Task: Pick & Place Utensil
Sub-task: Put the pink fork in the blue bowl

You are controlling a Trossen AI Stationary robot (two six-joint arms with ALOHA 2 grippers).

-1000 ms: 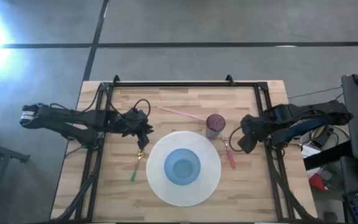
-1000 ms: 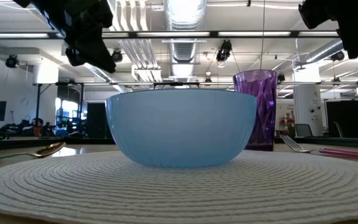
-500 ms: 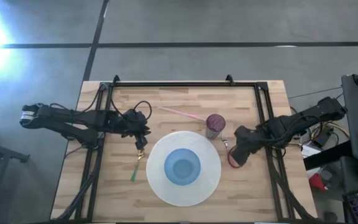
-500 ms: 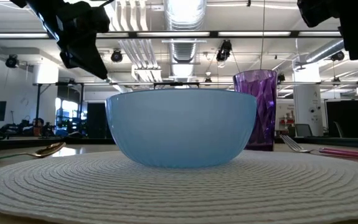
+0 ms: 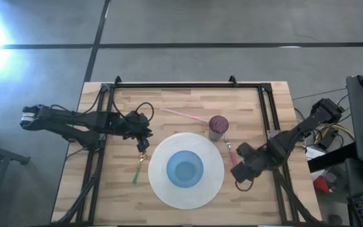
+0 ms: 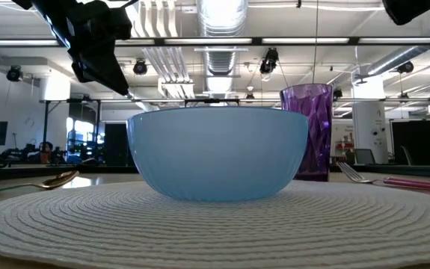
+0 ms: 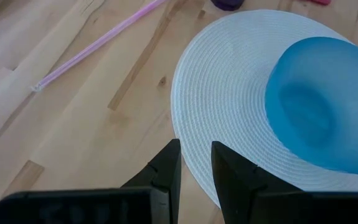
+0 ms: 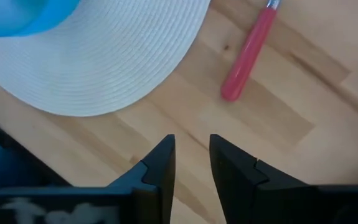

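Note:
A spoon (image 5: 139,166) with a gold bowl and a green handle lies flat on the wood, left of the white placemat (image 5: 214,183). A fork (image 5: 232,152) with a pink-red handle (image 8: 246,56) lies flat on the placemat's right, near the purple cup (image 5: 218,127). My left gripper (image 5: 141,131) hovers above the table just beyond the spoon's bowl (image 6: 56,180), fingers slightly apart, holding nothing. My right gripper (image 5: 240,178) hangs over bare wood nearer than the fork handle's end, fingers slightly apart, holding nothing.
A blue bowl (image 5: 185,169) sits in the middle of the placemat. A thin pink straw (image 5: 184,115) lies on the wood toward the far edge. A black frame (image 5: 175,86) runs along the table's far edge and both sides. Bare wood shows right of the fork.
My right arm has swung toward the near edge, from beside the purple cup, along the fork, to a spot past the handle's end. My left gripper has stayed above the spoon. Spoon, fork, cup and bowl have stayed put.

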